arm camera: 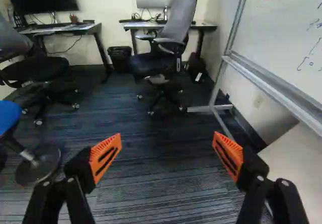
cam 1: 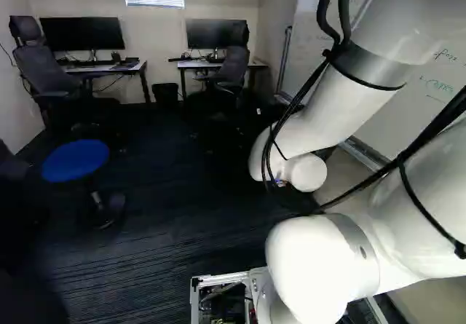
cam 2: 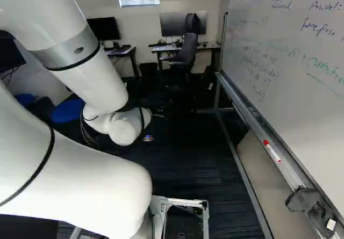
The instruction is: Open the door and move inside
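Observation:
No door shows in any of the three views. In the wrist view my gripper (arm camera: pixel 167 142) stands wide open, its orange pads (arm camera: pixel 105 156) far apart with only carpet (arm camera: pixel 161 183) seen between them. Nothing touches either finger. Both base views show the white arm (cam 1: pixel 324 124) bent forward over the floor, but the gripper's fingers cannot be made out there.
A whiteboard (cam 2: pixel 290 62) on a metal frame runs along the right, with a marker and a dark cloth on its tray. At the left stands a blue stool (cam 1: pixel 76 160). Ahead are desks with monitors, office chairs (arm camera: pixel 171 32) and a black bin (arm camera: pixel 119 58) against the wall.

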Robot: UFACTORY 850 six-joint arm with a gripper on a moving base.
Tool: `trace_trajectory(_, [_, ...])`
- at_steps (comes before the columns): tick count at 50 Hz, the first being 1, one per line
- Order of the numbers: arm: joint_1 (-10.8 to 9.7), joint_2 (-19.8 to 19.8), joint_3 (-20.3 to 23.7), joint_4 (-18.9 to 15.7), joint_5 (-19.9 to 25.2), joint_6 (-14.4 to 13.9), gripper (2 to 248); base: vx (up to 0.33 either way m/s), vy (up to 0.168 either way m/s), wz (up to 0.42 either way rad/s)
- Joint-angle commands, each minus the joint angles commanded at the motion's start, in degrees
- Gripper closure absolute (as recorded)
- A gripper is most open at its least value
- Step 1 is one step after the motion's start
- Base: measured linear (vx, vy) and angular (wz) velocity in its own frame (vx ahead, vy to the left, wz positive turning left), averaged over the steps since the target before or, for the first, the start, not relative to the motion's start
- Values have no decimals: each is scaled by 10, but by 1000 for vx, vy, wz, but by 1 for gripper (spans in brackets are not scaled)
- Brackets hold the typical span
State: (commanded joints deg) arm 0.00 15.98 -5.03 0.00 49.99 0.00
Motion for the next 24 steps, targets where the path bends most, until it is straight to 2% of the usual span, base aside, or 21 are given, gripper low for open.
trace_trajectory(24, [0, 0, 0, 0, 0, 0, 3, 0, 0, 0])
